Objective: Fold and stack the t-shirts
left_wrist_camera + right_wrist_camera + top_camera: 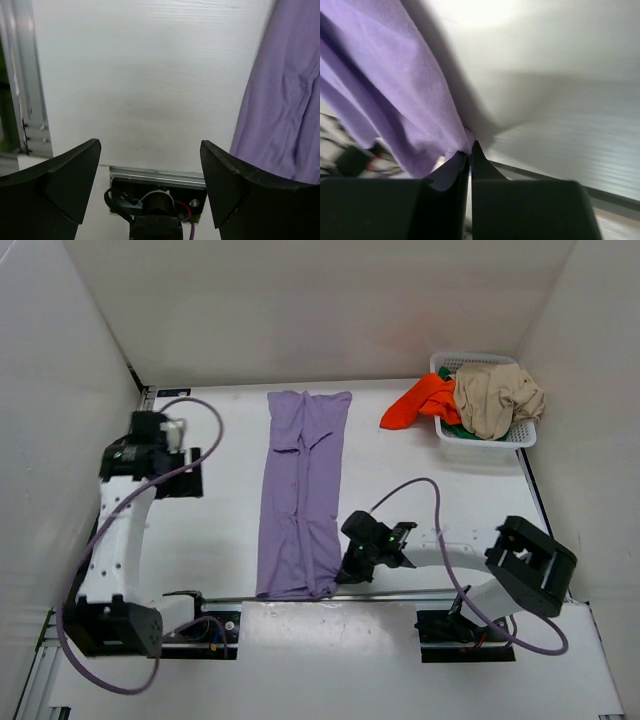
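Note:
A lavender t-shirt lies folded into a long strip down the middle of the table. My right gripper sits at its near right corner, shut on the cloth; in the right wrist view the gripper pinches a tuck of the lavender t-shirt. My left gripper hangs open at the far left, away from the shirt. In its own view the left gripper holds nothing, and the lavender t-shirt is off to the right. A beige t-shirt, an orange-red t-shirt and a green t-shirt are heaped at the back right.
A white mesh basket in the back right corner holds the heap, with the orange-red shirt spilling over its left side onto the table. White walls close in the table. A metal rail and the left arm's base run along the near edge.

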Controlling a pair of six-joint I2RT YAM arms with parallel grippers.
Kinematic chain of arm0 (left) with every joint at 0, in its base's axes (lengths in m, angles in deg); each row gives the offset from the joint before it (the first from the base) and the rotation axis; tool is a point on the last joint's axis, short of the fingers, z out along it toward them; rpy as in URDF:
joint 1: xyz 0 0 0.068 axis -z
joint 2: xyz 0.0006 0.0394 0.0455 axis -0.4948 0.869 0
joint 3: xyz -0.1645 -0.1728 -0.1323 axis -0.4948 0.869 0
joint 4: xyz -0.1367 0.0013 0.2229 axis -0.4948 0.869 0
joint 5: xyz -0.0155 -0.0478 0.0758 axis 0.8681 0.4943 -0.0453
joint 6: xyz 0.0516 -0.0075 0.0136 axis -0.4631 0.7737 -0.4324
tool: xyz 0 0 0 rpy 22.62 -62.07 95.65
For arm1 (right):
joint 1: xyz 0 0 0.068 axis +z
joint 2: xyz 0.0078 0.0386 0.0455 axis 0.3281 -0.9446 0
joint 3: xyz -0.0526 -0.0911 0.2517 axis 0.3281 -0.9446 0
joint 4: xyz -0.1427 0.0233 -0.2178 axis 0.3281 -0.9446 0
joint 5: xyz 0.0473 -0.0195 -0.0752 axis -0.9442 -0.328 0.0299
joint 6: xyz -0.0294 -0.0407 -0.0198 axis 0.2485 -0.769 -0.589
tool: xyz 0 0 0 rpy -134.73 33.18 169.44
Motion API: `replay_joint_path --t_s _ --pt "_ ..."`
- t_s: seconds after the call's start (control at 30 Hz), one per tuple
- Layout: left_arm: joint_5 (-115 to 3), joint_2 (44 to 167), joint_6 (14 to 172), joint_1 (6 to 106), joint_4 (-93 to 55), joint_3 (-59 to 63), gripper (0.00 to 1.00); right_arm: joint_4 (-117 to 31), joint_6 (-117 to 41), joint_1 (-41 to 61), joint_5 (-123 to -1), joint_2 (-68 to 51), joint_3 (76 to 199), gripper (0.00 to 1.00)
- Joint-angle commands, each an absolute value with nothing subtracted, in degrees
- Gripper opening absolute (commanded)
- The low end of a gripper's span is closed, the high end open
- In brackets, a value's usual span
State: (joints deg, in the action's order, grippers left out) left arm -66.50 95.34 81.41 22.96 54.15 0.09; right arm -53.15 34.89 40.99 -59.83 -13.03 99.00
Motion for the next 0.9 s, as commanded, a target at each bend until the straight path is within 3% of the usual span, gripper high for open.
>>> replay_joint_path --t_s 0.0,0.13,0.33,0.5,0.6,0.77,0.87 --pt "-73.1 99.0 81.4 39.4 54.9 -5.8 0.91 -59.2 22.4 39.7 -56.6 -7.4 95.0 0.02" --pt "-73.8 103.5 81.4 54.5 56.0 -14.7 0.92 -61.5 13.6 39.7 -60.6 -4.5 94.3 0.09" --pt "-63.5 111.4 81.4 69.0 58.0 -13.7 0.88 -65.6 10.0 38.9 -57.7 1.6 93.7 0.34" --pt "-49.5 104.7 81.4 67.0 44.0 -2.6 0.92 -71.6 13.3 41.0 -48.6 11.8 95.6 0.34" --pt "-41.9 103.4 81.4 63.7 40.0 9.1 0.93 -72.6 15.5 42.1 -44.1 12.6 99.3 0.27" --pt "-37.1 102.8 81.4 62.6 32.2 28.5 0.92 -71.2 15.5 43.6 -42.6 3.3 106.8 0.12" --pt "-36.6 102.8 81.4 62.6 27.4 33.0 0.92 -69.4 14.7 44.7 -44.2 -4.0 110.2 0.05"
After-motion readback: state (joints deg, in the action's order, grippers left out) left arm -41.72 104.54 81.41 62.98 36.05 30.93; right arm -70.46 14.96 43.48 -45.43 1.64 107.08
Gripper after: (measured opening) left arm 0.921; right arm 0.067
